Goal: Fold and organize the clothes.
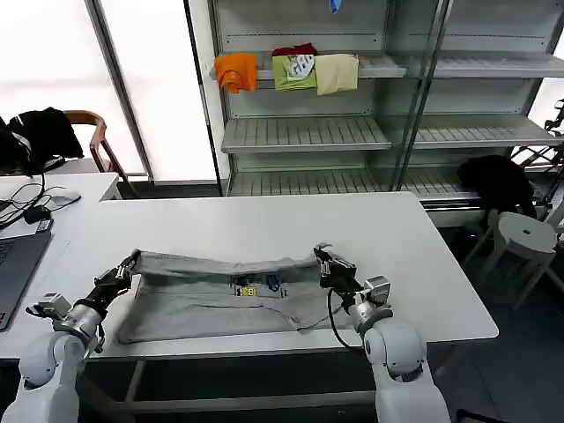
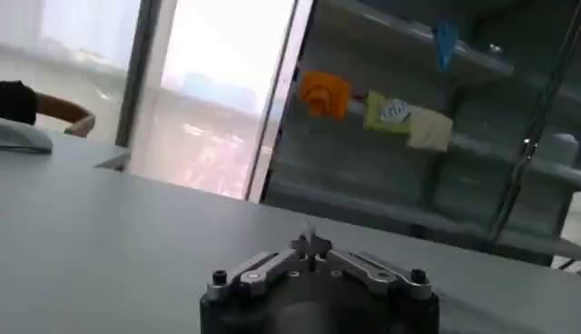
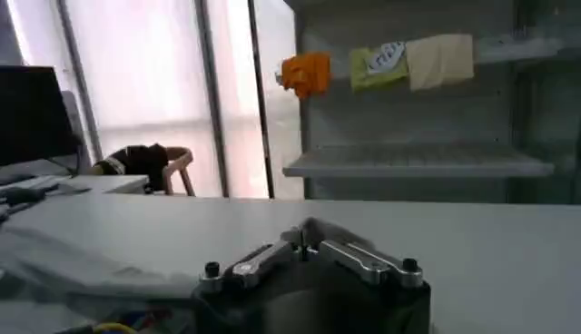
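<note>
A pair of light grey trousers with a small multicoloured print [image 1: 257, 285] lies across the near half of the white table [image 1: 264, 225]. Its far edge is lifted into a taut ridge between my two grippers. My left gripper [image 1: 129, 263] is shut on the trousers' left corner; in the left wrist view the left gripper [image 2: 310, 245] has its tips together with a sliver of cloth. My right gripper [image 1: 322, 257] is shut on the right corner, and grey fabric [image 3: 313, 229] trails off to the left of the right gripper [image 3: 302, 238].
A laptop [image 1: 13, 264] and cables sit on the desk at the far left. A shelf unit [image 1: 370, 132] behind the table holds orange [image 1: 236, 72], green and cream folded garments. A white stool [image 1: 522, 236] and a black garment [image 1: 495, 181] stand to the right.
</note>
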Robot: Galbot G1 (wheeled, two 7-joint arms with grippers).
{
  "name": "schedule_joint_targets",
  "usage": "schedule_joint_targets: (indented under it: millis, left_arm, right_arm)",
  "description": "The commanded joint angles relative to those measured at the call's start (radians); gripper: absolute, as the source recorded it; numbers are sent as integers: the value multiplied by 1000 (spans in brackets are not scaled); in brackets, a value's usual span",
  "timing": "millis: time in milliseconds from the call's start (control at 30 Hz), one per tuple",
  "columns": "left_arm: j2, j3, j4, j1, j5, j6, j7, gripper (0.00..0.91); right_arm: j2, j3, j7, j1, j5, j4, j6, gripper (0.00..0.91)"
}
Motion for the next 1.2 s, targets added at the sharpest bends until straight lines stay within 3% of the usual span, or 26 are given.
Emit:
schedule_joint_targets:
  millis: [33, 400, 533, 567, 600, 633, 700, 733, 767, 967, 1200]
  left_arm:
    - [1, -3, 0, 25, 3, -11, 54, 0]
    - [-5, 0, -1, 32, 21, -20, 73, 0]
    - [-6, -5, -9, 41, 41, -21, 81, 10]
    - [-6, -6, -11, 45, 52, -21, 82, 10]
    - [-7, -7, -13, 48, 64, -21, 82, 10]
    - [-8, -10, -17, 52, 75, -18, 82, 10]
    - [-11, -13, -24, 58, 105, -16, 79, 20]
    - [-13, -16, -29, 62, 111, -15, 76, 383]
    - [-14, -18, -34, 66, 119, -13, 71, 907]
    - [-15, -37, -65, 87, 178, -8, 51, 907]
    - [-17, -80, -112, 123, 243, 1, 11, 907]
  right_arm:
    - [-12, 15, -5, -61, 12, 39, -3, 0]
    - [-36, 26, -23, -109, -7, 70, -1, 0]
    - [-34, 20, -29, -121, -67, 55, 11, 0]
    - [-33, 17, -31, -122, -87, 52, 11, 393]
    - [-33, 16, -31, -122, -93, 49, 11, 907]
    - [-28, 11, -24, -124, -157, 38, 27, 907]
    - [-24, 7, -11, -126, -191, 28, 44, 907]
    - [-22, 5, 4, -126, -213, 22, 51, 907]
    - [-20, 6, 9, -126, -235, 19, 55, 907]
    - [-29, 24, 67, -127, -295, 30, 49, 907]
    - [-72, 84, 81, -156, -292, 75, 40, 907]
